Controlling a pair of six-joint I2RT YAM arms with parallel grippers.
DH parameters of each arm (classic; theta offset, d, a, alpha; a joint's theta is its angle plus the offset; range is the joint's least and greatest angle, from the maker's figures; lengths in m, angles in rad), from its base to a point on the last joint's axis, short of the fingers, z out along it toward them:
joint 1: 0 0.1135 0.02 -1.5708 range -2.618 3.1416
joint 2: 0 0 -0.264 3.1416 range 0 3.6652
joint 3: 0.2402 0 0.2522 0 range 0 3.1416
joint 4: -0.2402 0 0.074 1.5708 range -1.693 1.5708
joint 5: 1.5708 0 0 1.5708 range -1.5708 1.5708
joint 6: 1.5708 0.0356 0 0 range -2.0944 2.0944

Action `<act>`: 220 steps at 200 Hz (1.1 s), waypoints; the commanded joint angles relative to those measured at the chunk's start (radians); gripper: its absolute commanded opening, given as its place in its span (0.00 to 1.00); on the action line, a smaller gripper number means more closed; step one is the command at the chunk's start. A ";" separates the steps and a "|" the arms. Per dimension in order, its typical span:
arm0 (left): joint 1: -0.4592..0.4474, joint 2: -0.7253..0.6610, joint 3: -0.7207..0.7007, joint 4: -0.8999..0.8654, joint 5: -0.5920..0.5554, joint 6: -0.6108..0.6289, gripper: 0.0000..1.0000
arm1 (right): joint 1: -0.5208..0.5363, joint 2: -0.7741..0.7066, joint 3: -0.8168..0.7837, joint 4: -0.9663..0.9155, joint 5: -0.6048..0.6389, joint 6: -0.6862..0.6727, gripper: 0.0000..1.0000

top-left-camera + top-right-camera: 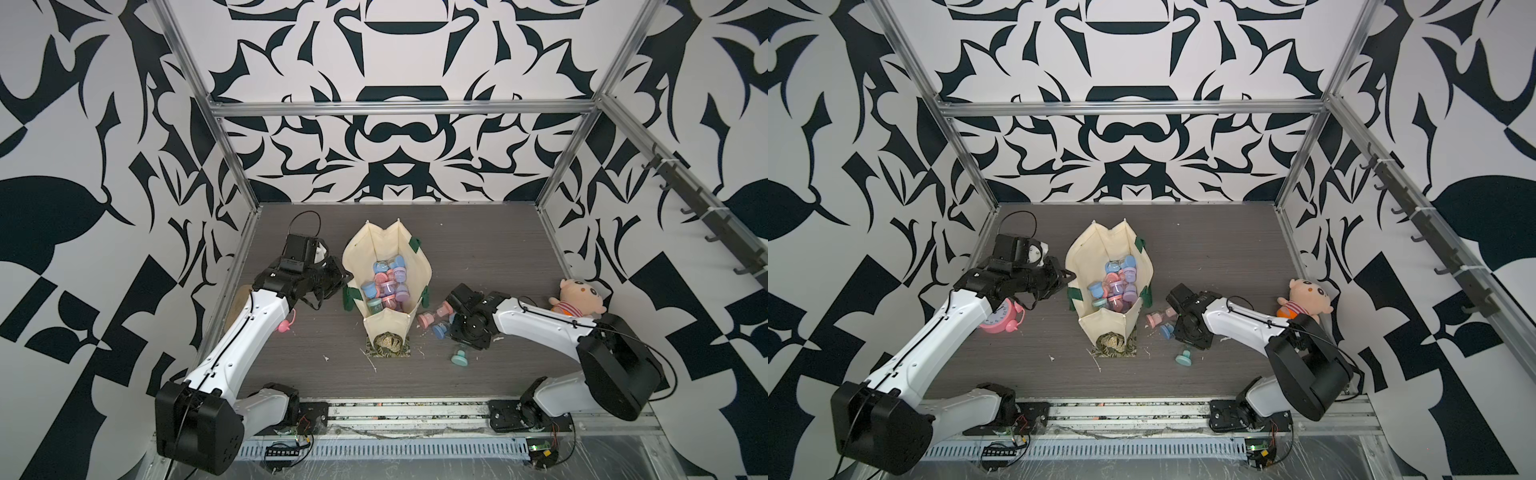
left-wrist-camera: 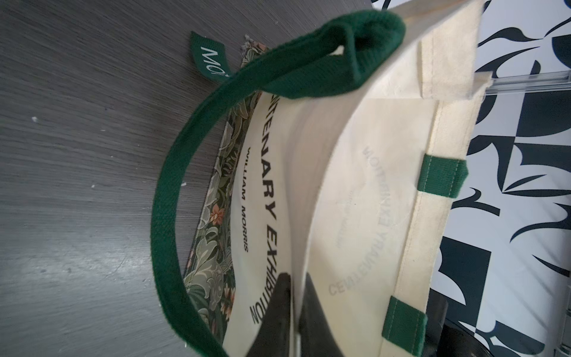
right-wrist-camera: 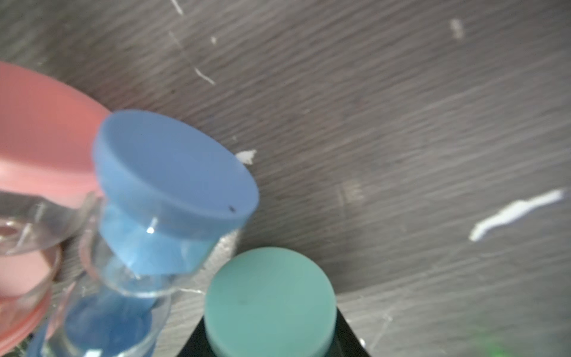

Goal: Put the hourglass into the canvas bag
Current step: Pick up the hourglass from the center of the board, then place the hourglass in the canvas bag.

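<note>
Two grips, left jaws pinching canvas bag (image 2: pixel 370 148) wall, right jaws clamping teal hourglass (image 3: pixel 270 306), cap facing wrist camera

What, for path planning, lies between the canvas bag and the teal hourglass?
A pink hourglass and a blue hourglass lie close together there, shown in both top views.

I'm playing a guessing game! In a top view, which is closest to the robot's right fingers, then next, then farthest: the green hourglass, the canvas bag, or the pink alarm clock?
From the right gripper:
1. green hourglass, in its fingers, right side.
2. canvas bag, in the middle.
3. pink alarm clock, far left, beyond the bag.
</note>
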 commanded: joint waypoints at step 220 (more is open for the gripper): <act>-0.001 -0.033 0.027 -0.035 0.025 -0.003 0.05 | 0.046 -0.130 0.751 -0.257 0.131 -0.167 0.00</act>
